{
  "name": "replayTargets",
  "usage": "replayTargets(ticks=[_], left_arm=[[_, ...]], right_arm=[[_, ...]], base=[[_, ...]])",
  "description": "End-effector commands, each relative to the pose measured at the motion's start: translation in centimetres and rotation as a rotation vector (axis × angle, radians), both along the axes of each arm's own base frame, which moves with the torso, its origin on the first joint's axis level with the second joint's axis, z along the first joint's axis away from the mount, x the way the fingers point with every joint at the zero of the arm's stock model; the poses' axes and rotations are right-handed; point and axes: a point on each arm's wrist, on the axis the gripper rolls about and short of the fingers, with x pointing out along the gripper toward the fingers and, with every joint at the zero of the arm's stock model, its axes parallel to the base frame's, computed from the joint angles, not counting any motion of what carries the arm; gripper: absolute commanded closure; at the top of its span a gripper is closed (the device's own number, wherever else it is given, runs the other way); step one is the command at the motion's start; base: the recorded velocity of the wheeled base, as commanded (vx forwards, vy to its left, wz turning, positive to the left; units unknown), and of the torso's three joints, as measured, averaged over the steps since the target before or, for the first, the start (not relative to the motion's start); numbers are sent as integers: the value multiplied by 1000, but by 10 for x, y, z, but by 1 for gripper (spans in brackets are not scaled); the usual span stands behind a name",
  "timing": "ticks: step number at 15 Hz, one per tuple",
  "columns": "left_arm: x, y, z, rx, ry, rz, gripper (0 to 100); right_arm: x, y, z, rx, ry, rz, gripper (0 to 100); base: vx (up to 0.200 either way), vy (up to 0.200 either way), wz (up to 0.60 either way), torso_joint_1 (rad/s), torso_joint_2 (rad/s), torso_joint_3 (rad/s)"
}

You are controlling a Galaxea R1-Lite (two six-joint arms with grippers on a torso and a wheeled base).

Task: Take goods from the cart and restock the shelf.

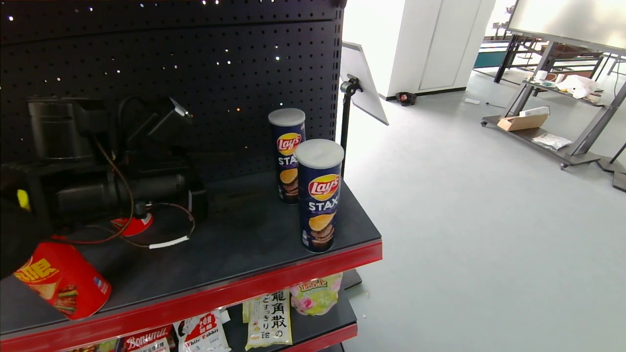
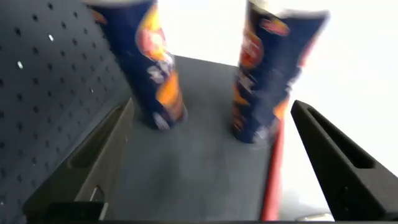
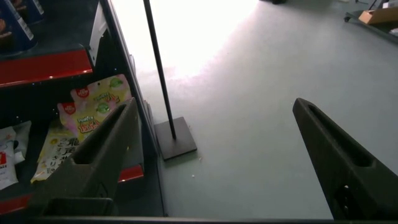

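**Left gripper open, facing two upright cans**

My left gripper (image 2: 211,124) is spread wide and empty, low over the black shelf board with its red front edge (image 2: 205,180). Just ahead of my fingers stand two cans, both with long axes vertical. The dark blue cylindrical chip can (image 2: 149,68) is beside the black pegboard (image 2: 43,74), and its twin can (image 2: 264,81) is at the red edge. My right gripper (image 3: 216,109) hangs open over grey floor (image 3: 261,74).

On the black shelf (image 1: 234,254) with a red front edge, two dark blue chip cans with pale lids stand upright near the right end. The front can (image 1: 319,195) is at the edge, and the rear can (image 1: 287,155) is just behind it, near the pegboard (image 1: 195,73). A red chip can (image 1: 63,281) stands upright at the front left.
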Motion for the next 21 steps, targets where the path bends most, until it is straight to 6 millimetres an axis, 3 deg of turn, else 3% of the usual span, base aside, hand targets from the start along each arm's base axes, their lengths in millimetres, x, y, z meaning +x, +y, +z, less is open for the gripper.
replayTargets(ticks=[1, 3, 6, 7, 8, 9, 10, 12, 17, 21], left_arm=[[-63, 21, 20, 1, -81, 107, 0], [-91, 32, 28, -5, -123, 202, 0], [-159, 60, 42, -6, -176, 550, 0], [-159, 60, 42, -6, -176, 550, 0], [-204, 77, 32, -104, -77, 762, 0], [-209, 79, 30, -111, -67, 774, 0], [-238, 90, 20, -148, -45, 832, 0], [-250, 94, 11, -211, -27, 878, 0], [-269, 98, -59, -175, 34, 869, 0], [-281, 100, -93, -197, 24, 816, 0]], right_arm=[[0, 0, 0, 0, 1, 1, 0], [0, 0, 0, 0, 1, 1, 0], [0, 0, 0, 0, 1, 1, 0], [0, 0, 0, 0, 1, 1, 0], [0, 0, 0, 0, 1, 0, 0], [0, 0, 0, 0, 1, 1, 0], [0, 0, 0, 0, 1, 1, 0], [0, 0, 0, 0, 1, 1, 0], [0, 0, 0, 0, 1, 1, 0], [0, 0, 0, 0, 1, 1, 0]], base=[[0, 0, 0, 0, 0, 0], [0, 0, 0, 0, 0, 0], [0, 0, 0, 0, 0, 0], [0, 0, 0, 0, 0, 0], [0, 0, 0, 0, 0, 0], [0, 0, 0, 0, 0, 0], [0, 0, 0, 0, 0, 0], [0, 0, 0, 0, 0, 0], [0, 0, 0, 0, 0, 0], [0, 0, 0, 0, 0, 0]])
